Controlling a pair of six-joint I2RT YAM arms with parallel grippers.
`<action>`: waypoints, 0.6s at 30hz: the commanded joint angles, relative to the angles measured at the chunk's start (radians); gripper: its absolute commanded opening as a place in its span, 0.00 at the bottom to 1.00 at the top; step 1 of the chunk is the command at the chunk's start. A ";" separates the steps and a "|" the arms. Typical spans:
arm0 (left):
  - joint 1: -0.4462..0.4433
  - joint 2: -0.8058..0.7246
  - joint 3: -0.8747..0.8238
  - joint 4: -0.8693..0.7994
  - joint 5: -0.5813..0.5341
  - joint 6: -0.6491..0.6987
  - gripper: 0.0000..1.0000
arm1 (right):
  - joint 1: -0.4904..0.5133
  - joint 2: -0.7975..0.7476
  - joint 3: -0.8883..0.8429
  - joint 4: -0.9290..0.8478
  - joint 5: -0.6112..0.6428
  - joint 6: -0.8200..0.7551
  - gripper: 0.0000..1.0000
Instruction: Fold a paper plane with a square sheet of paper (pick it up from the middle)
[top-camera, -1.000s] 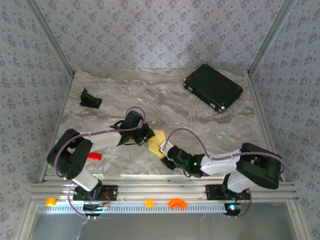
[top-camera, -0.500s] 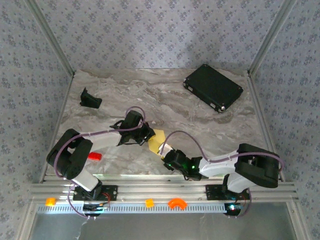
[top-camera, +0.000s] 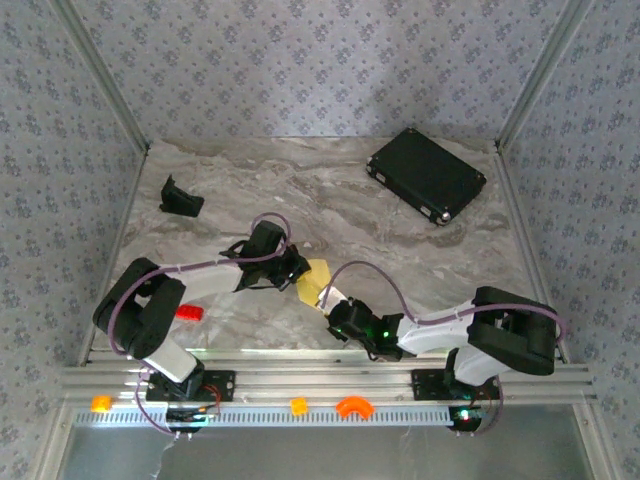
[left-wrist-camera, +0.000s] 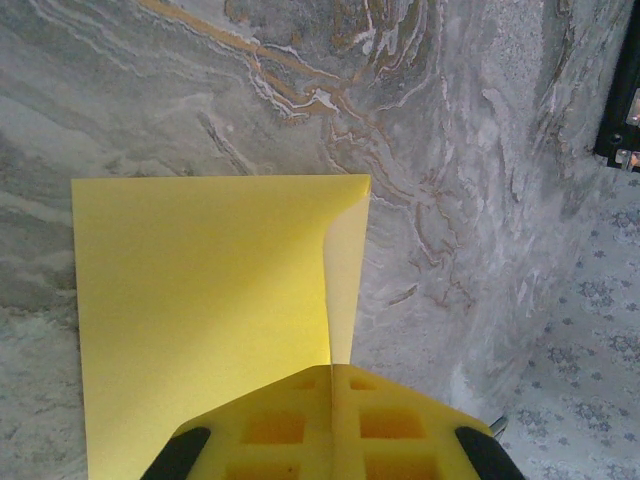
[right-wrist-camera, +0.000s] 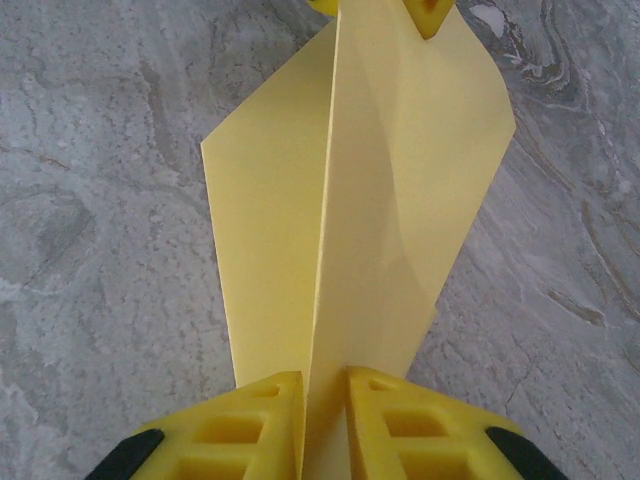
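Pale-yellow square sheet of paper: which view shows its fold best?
The right wrist view: the pale-yellow square sheet of paper shows large, both panels and the raised centre crease plain. The left wrist view gives one flat panel and a flap edge-on. The top external view gives a small, half-hidden patch.

Place: likely a lab robot cell | Seen: left arm (top-camera: 200, 275) and right arm (top-camera: 440, 325) bolted to aluminium rail (top-camera: 320, 378); patterned panels (top-camera: 320, 60) boxing marbled counter (top-camera: 350, 200)
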 joint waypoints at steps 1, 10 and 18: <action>0.005 -0.010 0.005 -0.009 0.014 0.001 0.00 | 0.002 0.001 0.002 0.010 0.028 0.039 0.18; 0.005 -0.010 0.008 -0.012 0.011 -0.001 0.00 | -0.012 -0.005 -0.005 -0.007 0.031 0.088 0.15; 0.006 -0.009 0.008 -0.014 0.013 0.001 0.00 | -0.021 -0.004 -0.008 -0.002 0.024 0.095 0.11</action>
